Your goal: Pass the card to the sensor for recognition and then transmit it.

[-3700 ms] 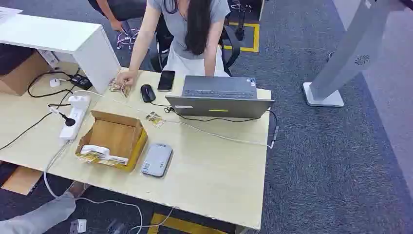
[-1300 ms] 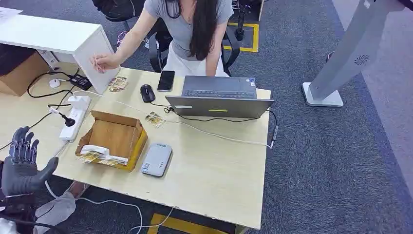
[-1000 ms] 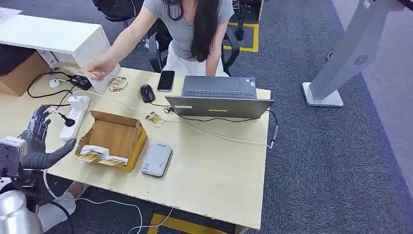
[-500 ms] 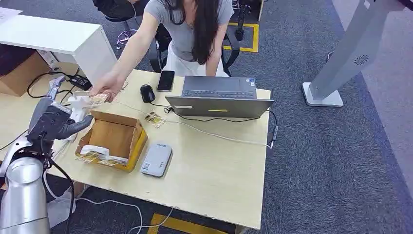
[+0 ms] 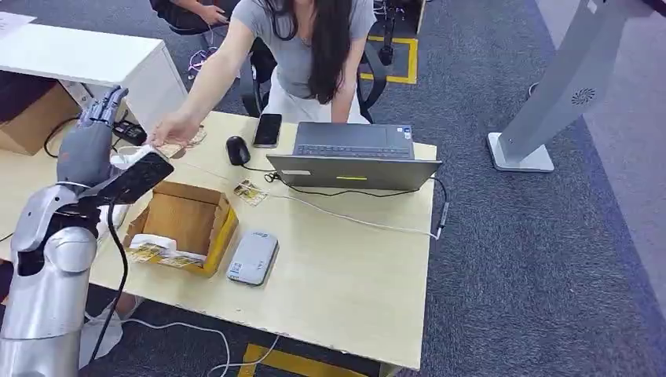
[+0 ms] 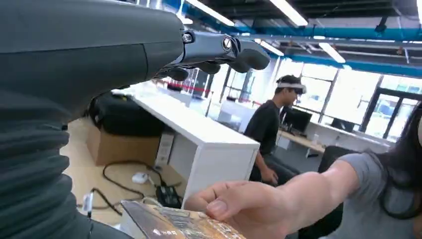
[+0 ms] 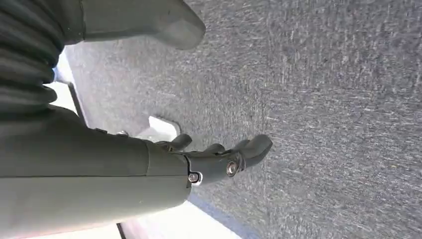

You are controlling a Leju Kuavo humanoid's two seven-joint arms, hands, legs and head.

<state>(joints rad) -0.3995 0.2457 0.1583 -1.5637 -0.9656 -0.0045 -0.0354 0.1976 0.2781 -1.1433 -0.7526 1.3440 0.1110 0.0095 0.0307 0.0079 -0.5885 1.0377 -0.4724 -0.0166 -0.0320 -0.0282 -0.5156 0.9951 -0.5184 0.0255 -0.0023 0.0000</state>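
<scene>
The card (image 6: 174, 226) lay pinched in a person's hand (image 5: 169, 129), offered just beside the left hand (image 5: 86, 145), which was spread and apparently empty. Closing early could miss the card's thin edge and drop it.

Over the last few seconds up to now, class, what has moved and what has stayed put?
The robot's left hand has risen from below the table edge up over the table, fingers spread, holding nothing. The person's hand picked a card from beside the mouse and has brought it across toward that hand. The laptop, cardboard box and grey sensor have not moved.
</scene>
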